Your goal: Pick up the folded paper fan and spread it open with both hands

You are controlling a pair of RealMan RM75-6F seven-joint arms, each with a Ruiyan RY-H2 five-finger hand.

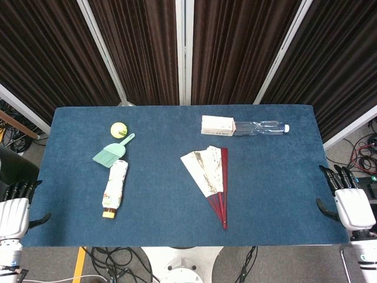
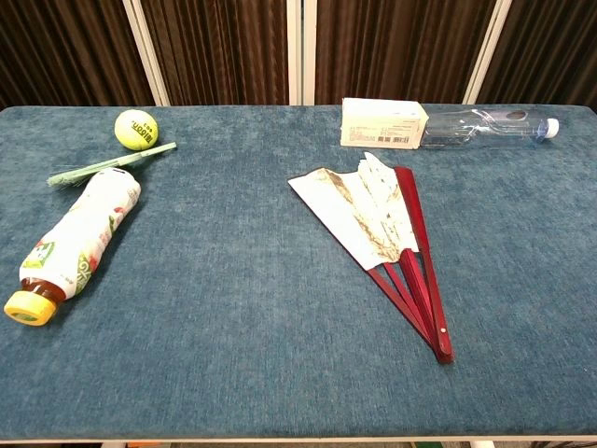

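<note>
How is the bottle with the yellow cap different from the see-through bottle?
The yellow-capped bottle is wrapped in a white printed label; the clear bottle is see-through with a white cap. The yellow-capped bottle lies on the left by the green brush; the clear bottle lies far right, against a small box. Both lie on their sides on the blue table.

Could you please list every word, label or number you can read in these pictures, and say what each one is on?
No text can be read for certain.
Tennis ball: dark brand print, too blurred to read.
Box: lines of small print, too small to read.
Yellow-capped bottle: patterned label, no legible words.
Clear bottle: no readable label.
Fan: brown markings, not legible writing.
</note>
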